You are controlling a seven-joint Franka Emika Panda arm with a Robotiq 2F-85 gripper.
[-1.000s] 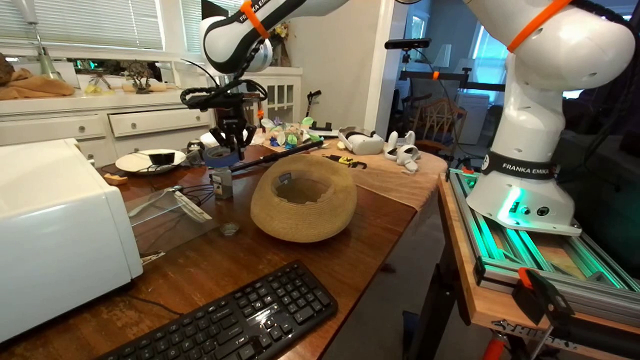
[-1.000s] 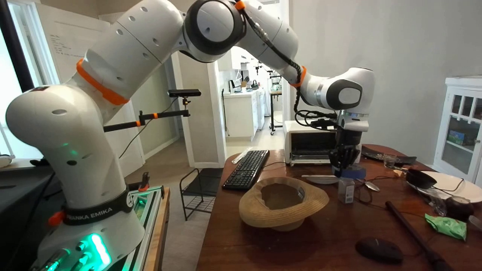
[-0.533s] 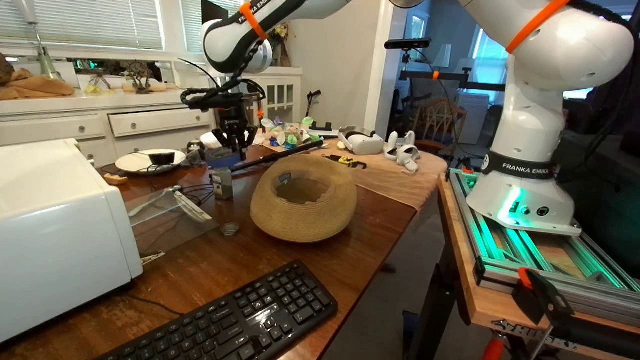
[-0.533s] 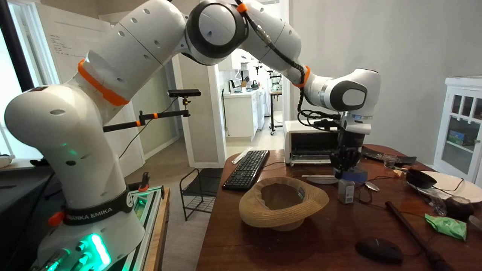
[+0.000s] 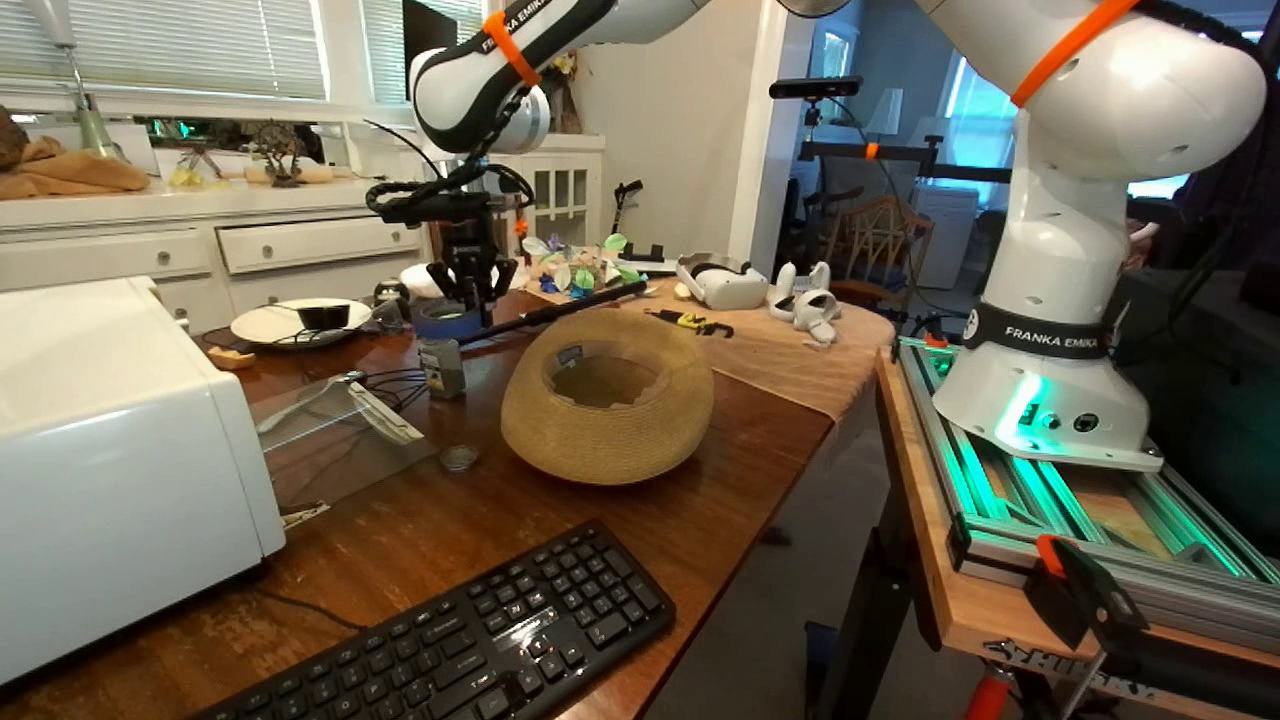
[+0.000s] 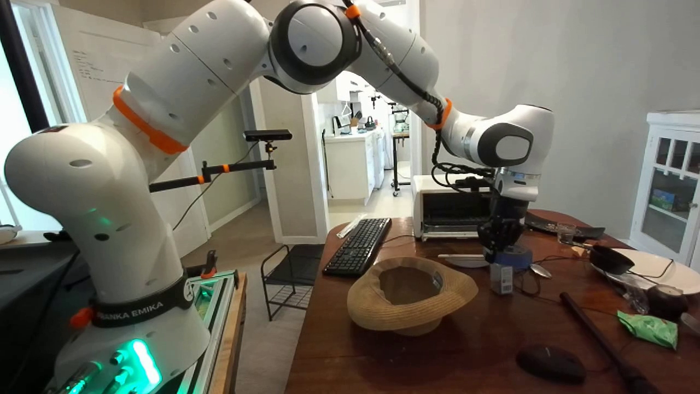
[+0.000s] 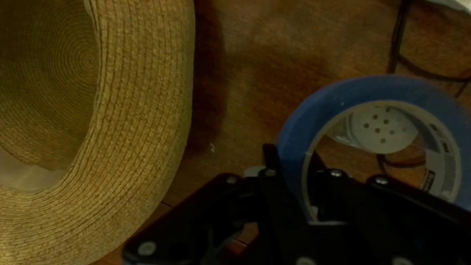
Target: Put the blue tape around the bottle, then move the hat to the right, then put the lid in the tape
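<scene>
Step 1 of 3: blue tape (image 6: 518,259) around bottle (image 6: 501,280), not done. My gripper (image 7: 292,158) is clamped on the tape's wall, 1 finger inside, 1 outside. Tape and bottle are well in from the worktop (image 6: 437,361) edge facing my base (image 6: 147,334); hat (image 6: 414,309) lies between bottle and that edge. Wrist view: bottle's holed top shows through the tape, off toward the upper part of the opening. Both exterior views: bottle body bare below the tape; can't tell if they touch. Next, I'd say: centre, lower straight, let go. Off-centre could tip the bottle. Steps 2 and 3 wait.
</scene>
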